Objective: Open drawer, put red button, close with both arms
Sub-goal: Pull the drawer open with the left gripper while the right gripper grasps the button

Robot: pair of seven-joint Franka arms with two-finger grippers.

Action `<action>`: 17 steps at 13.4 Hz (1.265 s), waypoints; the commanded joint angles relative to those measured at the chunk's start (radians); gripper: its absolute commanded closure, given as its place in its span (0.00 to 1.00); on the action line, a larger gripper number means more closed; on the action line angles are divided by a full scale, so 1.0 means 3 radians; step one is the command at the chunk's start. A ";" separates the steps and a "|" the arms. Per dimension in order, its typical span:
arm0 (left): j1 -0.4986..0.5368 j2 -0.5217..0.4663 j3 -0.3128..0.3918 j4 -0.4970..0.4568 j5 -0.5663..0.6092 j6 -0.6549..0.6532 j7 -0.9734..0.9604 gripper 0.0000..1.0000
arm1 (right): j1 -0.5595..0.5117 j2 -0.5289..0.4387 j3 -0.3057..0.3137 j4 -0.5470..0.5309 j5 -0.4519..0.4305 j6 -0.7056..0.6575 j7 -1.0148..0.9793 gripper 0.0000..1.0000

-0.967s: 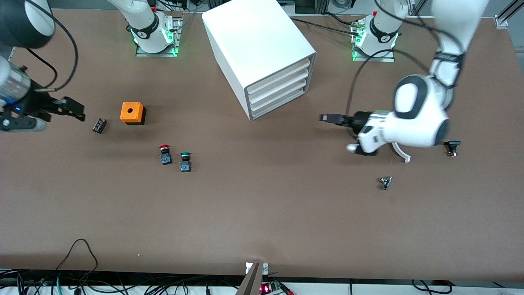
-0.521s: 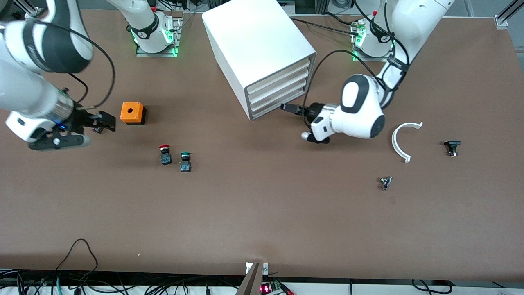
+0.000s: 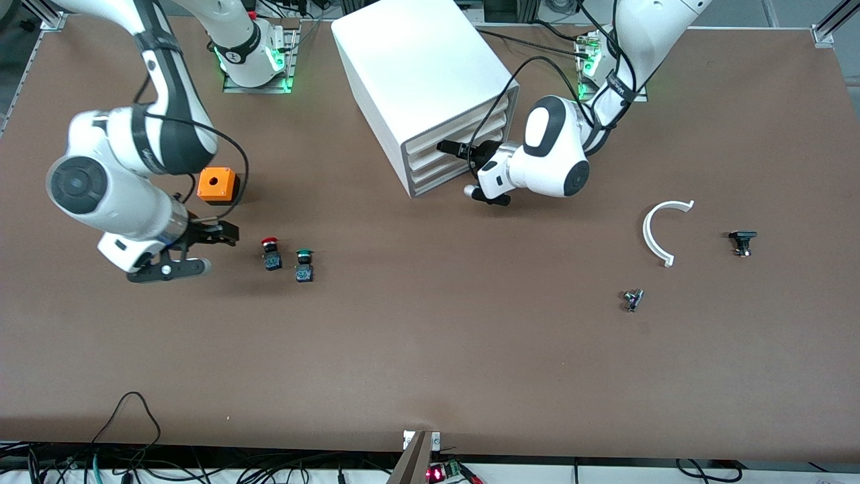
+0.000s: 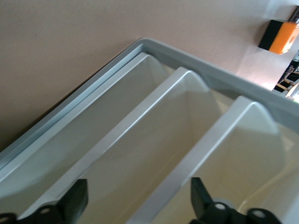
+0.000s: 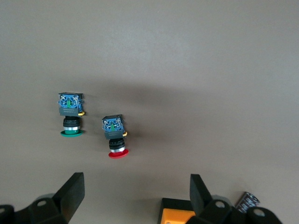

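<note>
Plastic, light and stiff, the red button lies on the surface beside the spread right hand, so pinch its block body, while your spread left hand faces the shut drawer.

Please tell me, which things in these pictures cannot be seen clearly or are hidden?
- Drawer contents: all four are shut in the front view.
- Left gripper: its contact with the drawer fronts is unclear in the front view; the left wrist view cuts off its fingers.
- Small black cylinder: the right arm covers it in the front view.
- Small part: too small to identify.
</note>
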 commanded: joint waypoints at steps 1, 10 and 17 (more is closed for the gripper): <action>0.0028 -0.0145 -0.0038 -0.0184 -0.0114 0.0029 0.0100 0.31 | 0.0067 0.0098 0.0004 -0.0060 0.0019 0.0144 0.0005 0.00; 0.0202 -0.0227 0.0718 0.0112 0.0213 0.0018 0.0371 1.00 | 0.0067 0.0365 0.0137 -0.0449 0.0009 0.0845 -0.0604 0.00; 0.0283 -0.0447 0.0928 0.0387 0.0421 0.0029 0.0356 0.00 | 0.0062 0.0615 0.0147 -0.0500 0.0039 0.1188 -0.0522 0.00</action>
